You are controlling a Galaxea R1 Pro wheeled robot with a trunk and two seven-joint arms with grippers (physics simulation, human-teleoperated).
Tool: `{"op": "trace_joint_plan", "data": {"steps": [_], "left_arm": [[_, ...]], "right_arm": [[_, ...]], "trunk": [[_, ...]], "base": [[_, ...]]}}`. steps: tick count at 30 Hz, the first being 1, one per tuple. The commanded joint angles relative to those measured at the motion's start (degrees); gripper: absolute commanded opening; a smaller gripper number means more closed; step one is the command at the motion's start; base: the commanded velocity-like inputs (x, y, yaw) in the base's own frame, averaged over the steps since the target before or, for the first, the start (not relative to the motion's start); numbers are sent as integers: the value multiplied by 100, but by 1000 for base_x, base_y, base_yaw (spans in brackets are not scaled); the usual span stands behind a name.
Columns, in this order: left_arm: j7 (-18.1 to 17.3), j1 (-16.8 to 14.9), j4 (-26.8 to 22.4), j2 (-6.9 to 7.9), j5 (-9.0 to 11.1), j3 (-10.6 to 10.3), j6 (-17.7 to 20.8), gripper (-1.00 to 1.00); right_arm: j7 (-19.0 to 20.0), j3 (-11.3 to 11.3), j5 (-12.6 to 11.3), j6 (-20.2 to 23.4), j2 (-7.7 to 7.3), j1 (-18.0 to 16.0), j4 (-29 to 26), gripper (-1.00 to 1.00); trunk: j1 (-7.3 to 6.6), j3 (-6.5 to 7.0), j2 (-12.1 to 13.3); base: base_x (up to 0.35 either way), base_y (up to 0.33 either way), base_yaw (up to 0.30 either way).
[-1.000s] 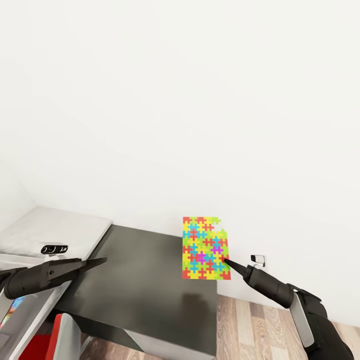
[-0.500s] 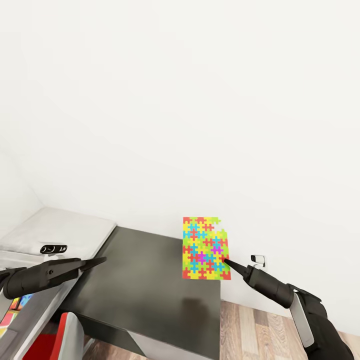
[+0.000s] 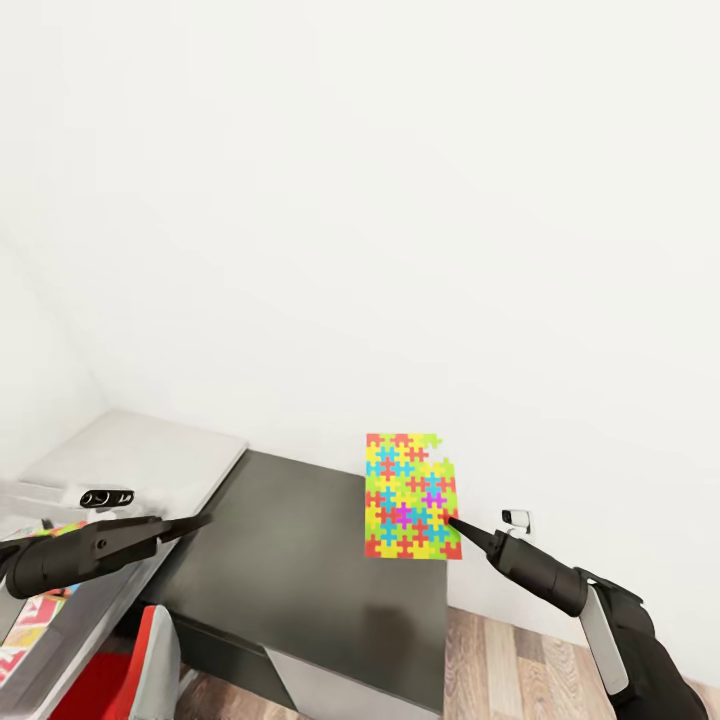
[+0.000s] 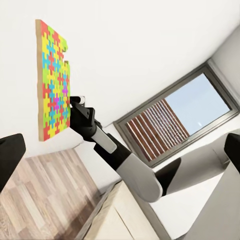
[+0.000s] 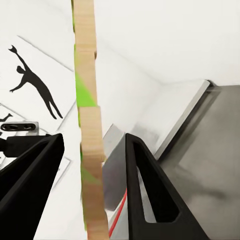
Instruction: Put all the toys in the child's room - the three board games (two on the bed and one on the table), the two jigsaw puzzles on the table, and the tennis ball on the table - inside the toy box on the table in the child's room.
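At the far left of my head view lies the pale grey table [image 3: 150, 455], with the corner of a colourful printed box [image 3: 40, 610] at its near edge; what kind of box it is I cannot tell. A red chair [image 3: 130, 670] stands below it.

My left gripper [image 3: 195, 522] reaches forward over the boundary between the table and the dark cabinet [image 3: 300, 570]. Its fingers come to a narrow point in the head view, while the left wrist view shows them at opposite edges of the picture with open space between; I hold nothing in it and judge it open.

The dark cabinet with white sides stands against the white wall [image 3: 400, 200], wood-plank floor [image 3: 520, 660] beside it to the right.

Above the cabinet's right edge hangs the jigsaw puzzle [image 3: 411, 496], a flat multicoloured panel held upright, clear of the cabinet top. My right gripper [image 3: 450, 519] is clamped on its lower right edge. In the right wrist view the puzzle's wooden edge [image 5: 91, 145] runs between my two black fingers [image 5: 145, 190]. In the left wrist view the same puzzle [image 4: 52, 80] stands against the wall at the end of my right arm [image 4: 115, 155], with a grey-framed window [image 4: 180, 120] beyond.

The small white camera on my right wrist sits just right of the puzzle.
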Motion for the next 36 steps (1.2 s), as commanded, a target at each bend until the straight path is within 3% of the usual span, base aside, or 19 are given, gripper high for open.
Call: {"op": "trace_joint_plan", "data": {"steps": [1,36], "left_arm": [[-20,-5,-1,1,-1,-3,61,100],[-20,-5,-1,4,-6,-5,61,100]], "right_arm": [[8,-2,-18,45,-1,-3,-5,-100],[-8,-15,-14,36,-1,32,-14,-100]], "trunk": [[3,-2,-10],[3,303,-10]], "base": [[-23,-12,95],[-11,9,152]]}}
